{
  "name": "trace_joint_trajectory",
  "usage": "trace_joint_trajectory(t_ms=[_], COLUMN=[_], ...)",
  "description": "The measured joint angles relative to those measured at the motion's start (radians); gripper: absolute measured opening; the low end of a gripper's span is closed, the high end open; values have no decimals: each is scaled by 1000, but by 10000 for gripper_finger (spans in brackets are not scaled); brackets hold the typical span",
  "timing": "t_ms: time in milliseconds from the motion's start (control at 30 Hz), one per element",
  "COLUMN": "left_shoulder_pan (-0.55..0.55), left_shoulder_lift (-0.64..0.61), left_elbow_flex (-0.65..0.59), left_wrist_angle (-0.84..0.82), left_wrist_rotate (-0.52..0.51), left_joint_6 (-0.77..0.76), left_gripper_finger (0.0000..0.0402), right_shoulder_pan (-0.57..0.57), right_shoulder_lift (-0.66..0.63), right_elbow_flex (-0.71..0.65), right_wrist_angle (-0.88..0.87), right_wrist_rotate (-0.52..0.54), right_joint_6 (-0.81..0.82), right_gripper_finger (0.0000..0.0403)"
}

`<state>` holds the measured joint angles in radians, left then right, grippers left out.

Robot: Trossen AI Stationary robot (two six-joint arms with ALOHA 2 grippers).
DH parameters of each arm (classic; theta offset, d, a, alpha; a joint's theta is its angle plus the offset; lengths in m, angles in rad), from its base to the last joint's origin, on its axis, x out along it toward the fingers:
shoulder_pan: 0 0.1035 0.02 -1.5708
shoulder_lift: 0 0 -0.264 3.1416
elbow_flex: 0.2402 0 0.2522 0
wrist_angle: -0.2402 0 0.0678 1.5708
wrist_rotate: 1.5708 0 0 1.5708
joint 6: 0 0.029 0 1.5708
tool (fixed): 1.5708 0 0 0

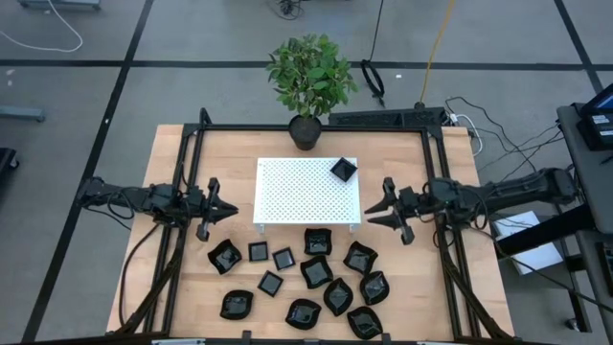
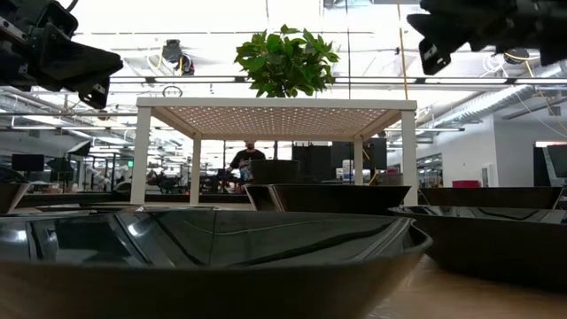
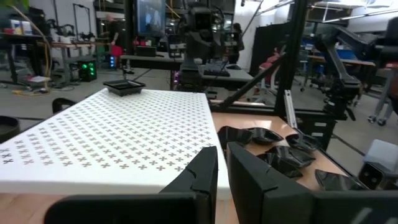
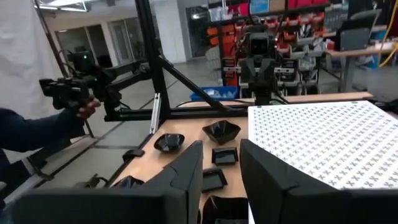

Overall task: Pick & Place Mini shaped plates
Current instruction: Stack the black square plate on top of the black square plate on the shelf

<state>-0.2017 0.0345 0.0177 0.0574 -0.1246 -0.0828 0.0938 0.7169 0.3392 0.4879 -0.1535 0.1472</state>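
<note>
Several glossy black mini shaped plates [image 1: 316, 273] lie on the wooden table between the white perforated platform [image 1: 308, 192] and the near edge. One square plate [image 1: 344, 170] rests flat on the platform's far right corner, also seen in the left wrist view [image 3: 124, 87]. My left gripper [image 1: 233, 208] hovers level at the platform's left side, shut and holding nothing [image 3: 222, 149]. My right gripper [image 1: 374, 213] hovers level at the platform's right side, open with nothing between its fingers [image 4: 222, 146].
A potted plant [image 1: 308, 81] stands behind the platform at the table's far edge. Black frame bars [image 1: 436, 192] run along the table's sides. A person's blue sleeve [image 4: 37, 130] shows beyond the table in the right wrist view.
</note>
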Motion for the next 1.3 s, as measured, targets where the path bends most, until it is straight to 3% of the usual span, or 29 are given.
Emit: trace_joint_trajectory(t_ms=[367,600,733,933,1067,1167,1300], left_shoulder_pan=[0,0,-5,-22,-45,-66,-105], left_shoulder_lift=[0,0,46,298,519,659,827], left_elbow_flex=[0,7,83,303,443,486,483], left_wrist_angle=[-1,60,-64,-329,-517,-607,-592], left_wrist_rotate=[-1,-42,-43,-82,21,74,101], left_joint_6=[-11,-193,-284,-428,-554,-661,-688], left_gripper_finger=[37,38,50,126,185,211,219], right_shoulder_pan=[6,6,6,6,5,5,5], right_shoulder_lift=[0,-2,-2,-2,-2,-2,-2], right_elbow_flex=[-142,-168,-168,-168,-168,-168,-168], right_wrist_angle=[268,287,287,287,286,286,286], right_wrist_rotate=[-5,-3,-1,0,0,0,-2], right_joint_6=[-92,-164,-191,-197,-195,-197,-215], right_gripper_finger=[93,93,93,93,93,93,93])
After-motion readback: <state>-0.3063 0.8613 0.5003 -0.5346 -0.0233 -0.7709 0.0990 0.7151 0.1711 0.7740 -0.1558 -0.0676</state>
